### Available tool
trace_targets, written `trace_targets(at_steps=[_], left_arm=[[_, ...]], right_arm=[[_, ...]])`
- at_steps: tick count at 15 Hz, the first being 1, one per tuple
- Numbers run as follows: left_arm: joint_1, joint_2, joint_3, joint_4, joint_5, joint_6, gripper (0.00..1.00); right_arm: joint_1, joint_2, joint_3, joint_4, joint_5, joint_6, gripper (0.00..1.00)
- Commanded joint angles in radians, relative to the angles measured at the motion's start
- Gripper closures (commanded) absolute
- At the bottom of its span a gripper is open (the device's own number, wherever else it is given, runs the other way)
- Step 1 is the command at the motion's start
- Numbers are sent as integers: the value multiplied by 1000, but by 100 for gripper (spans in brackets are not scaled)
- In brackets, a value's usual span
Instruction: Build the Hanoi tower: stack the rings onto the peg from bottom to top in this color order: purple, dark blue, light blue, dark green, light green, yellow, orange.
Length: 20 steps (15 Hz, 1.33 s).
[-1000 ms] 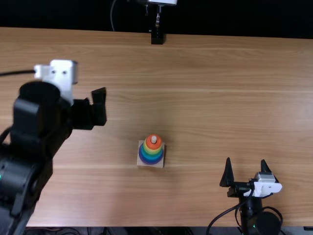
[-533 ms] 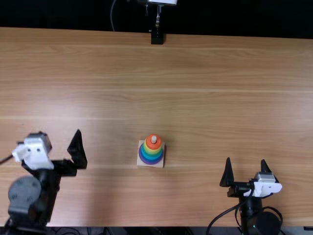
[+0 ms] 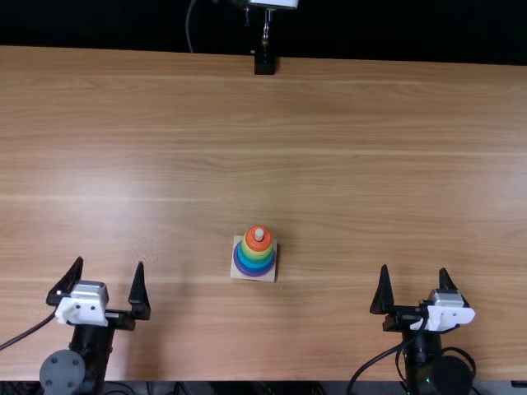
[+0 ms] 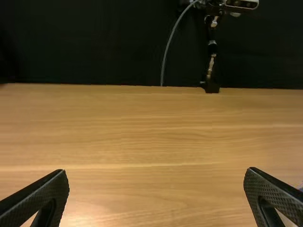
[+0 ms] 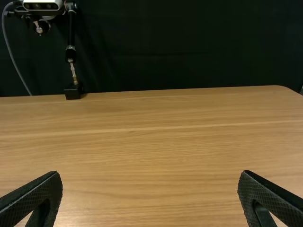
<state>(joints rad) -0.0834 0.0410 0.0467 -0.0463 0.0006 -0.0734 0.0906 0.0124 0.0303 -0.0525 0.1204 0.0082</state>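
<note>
Nearer the table's (image 3: 346, 189) near edge swings my left claw (image 3: 110, 262), wide open, empty; ring tower (image 3: 255, 257) looks finished, nothing left!

Table (image 3: 370, 164): brown wood, streaky grain, smooth, soft sheen. Backdrop (image 5: 165, 47): matt, looks like cloth. Stacked rings (image 3: 256, 262): smooth; plastic or painted wood, cannot tell. Left gripper (image 3: 110, 262), right gripper (image 3: 413, 268): matt black fingers, inner faces rough, finely meshed. Camera stand (image 4: 211, 66): shiny metal joint.
</note>
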Motion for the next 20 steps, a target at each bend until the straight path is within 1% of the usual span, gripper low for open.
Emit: trace_targets(at_steps=[1, 2, 3, 5, 20], left_arm=[[27, -41, -44, 6, 23, 59, 0], [40, -41, -47, 6, 29, 64, 0], [40, -41, -47, 0, 29, 73, 0], [36, -41, -47, -44, 27, 73, 0], [36, -41, -47, -46, 29, 73, 0]], right_arm=[[-2, -12, -15, 5, 5, 1, 0], [-2, -12, -15, 5, 5, 1, 0], [-2, -12, -15, 5, 5, 1, 0], [-2, -12, -15, 5, 5, 1, 0], [-2, -12, -15, 5, 5, 1, 0]])
